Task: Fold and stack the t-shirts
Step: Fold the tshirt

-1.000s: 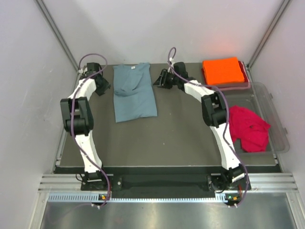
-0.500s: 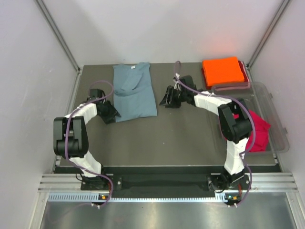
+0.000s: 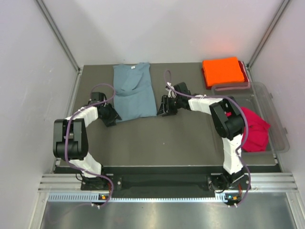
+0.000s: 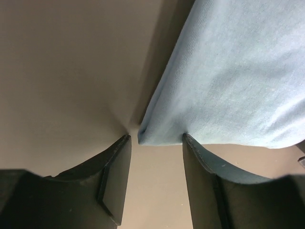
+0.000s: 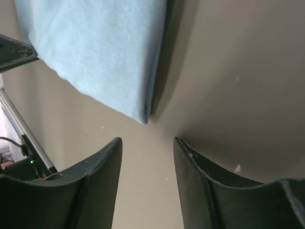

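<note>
View from above of a dark table point(image 3: 186, 138) with two robot arms reaching in from the bottom of the frame.

A grey-blue t-shirt point(image 3: 135, 90) lies flat in the upper centre-left, already folded lengthwise into a long narrow panel, collar toward the top of the frame. The left gripper point(image 3: 110, 114) sits low at the panel's lower left corner and the right gripper point(image 3: 164, 106) at its lower right corner.

In the left wrist view, the left gripper point(image 4: 156, 143) has its jaws apart, with the corner of the grey-blue t-shirt point(image 4: 238, 81) lying on the table between the fingertips; nothing is pinched. In the right wrist view, the right gripper point(image 5: 147, 143) is also spread and empty, the corner of the grey-blue t-shirt point(image 5: 105, 52) lying just beyond its fingertips.

An orange t-shirt point(image 3: 222, 70) rests in the upper right as a neat folded square; it lies on a folded red one. A red t-shirt point(image 3: 252, 129) lies crumpled in a clear plastic tub point(image 3: 272, 102) at the right edge.

Progress, as a judgement: roughly half done. At least two shirts are folded and stacked, the grey-blue one is half folded and probably needs its lower end brought up toward the collar, and the red one in the tub is untouched.
</note>
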Tool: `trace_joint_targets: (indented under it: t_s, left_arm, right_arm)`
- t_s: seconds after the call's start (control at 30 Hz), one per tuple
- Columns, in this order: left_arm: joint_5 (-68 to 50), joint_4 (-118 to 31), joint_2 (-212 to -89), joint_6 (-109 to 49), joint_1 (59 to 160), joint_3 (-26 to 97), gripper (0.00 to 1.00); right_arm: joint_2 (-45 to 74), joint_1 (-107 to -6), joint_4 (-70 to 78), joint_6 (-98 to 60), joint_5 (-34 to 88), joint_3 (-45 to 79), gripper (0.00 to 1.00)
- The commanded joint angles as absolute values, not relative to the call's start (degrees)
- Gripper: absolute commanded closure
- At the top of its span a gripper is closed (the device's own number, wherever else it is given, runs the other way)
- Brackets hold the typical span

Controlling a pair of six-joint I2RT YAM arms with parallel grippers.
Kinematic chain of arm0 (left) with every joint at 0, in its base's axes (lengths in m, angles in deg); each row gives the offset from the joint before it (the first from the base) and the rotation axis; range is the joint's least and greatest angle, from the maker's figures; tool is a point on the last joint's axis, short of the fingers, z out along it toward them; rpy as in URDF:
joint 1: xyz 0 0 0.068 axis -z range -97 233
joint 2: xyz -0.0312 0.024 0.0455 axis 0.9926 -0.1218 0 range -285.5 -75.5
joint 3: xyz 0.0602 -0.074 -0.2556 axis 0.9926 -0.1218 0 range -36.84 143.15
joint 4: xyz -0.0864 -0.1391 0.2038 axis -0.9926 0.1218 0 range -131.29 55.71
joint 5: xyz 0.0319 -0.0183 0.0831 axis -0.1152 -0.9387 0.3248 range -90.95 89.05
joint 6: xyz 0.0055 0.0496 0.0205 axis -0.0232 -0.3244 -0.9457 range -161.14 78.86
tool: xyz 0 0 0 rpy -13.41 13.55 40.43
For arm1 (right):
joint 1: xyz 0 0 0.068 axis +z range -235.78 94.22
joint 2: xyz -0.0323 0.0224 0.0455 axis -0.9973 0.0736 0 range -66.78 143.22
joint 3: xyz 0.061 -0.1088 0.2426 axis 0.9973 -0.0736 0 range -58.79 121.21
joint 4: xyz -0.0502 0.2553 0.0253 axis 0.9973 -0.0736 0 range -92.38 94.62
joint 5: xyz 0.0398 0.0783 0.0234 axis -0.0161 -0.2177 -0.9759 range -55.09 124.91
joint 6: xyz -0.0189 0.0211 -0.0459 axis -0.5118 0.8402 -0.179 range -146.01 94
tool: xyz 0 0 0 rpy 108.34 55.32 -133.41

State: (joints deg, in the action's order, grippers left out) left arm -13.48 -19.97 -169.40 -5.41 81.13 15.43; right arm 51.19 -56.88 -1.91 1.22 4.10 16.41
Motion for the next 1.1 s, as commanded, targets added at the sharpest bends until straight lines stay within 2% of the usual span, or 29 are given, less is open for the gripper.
trace_joint_targets:
  t_s: [0.0, 0.3, 0.4, 0.63, 0.67, 1.07]
  left_arm:
    - [-10.7, -22.2, -169.8, -7.0, 81.2, 16.9, 0.48]
    - [-12.6, -24.9, -171.3, -6.0, 81.2, 17.5, 0.49]
    - [-12.8, -24.9, -172.4, -6.0, 81.1, 17.7, 0.54]
    - [-10.8, -22.8, -171.6, -7.9, 81.0, 18.5, 0.89]
    - [-10.6, -22.3, -171.5, -8.2, 81.1, 19.0, 0.99]
    - [-11.2, -21.0, -171.5, -9.1, 81.1, 19.6, 1.0]
  right_arm:
    - [53.2, -56.2, 0.0, -2.6, 3.2, 19.1, 0.52]
    - [56.0, -55.1, 3.6, -1.0, 2.3, 19.3, 0.53]
    - [56.1, -54.8, 4.2, -0.1, 2.4, 19.2, 0.54]
    - [55.4, -54.3, 4.2, -0.5, 5.0, 18.4, 0.59]
    - [55.4, -54.3, 4.2, -0.4, 4.9, 18.4, 0.62]
    - [54.9, -54.1, 8.3, 1.3, 2.8, 16.4, 0.66]
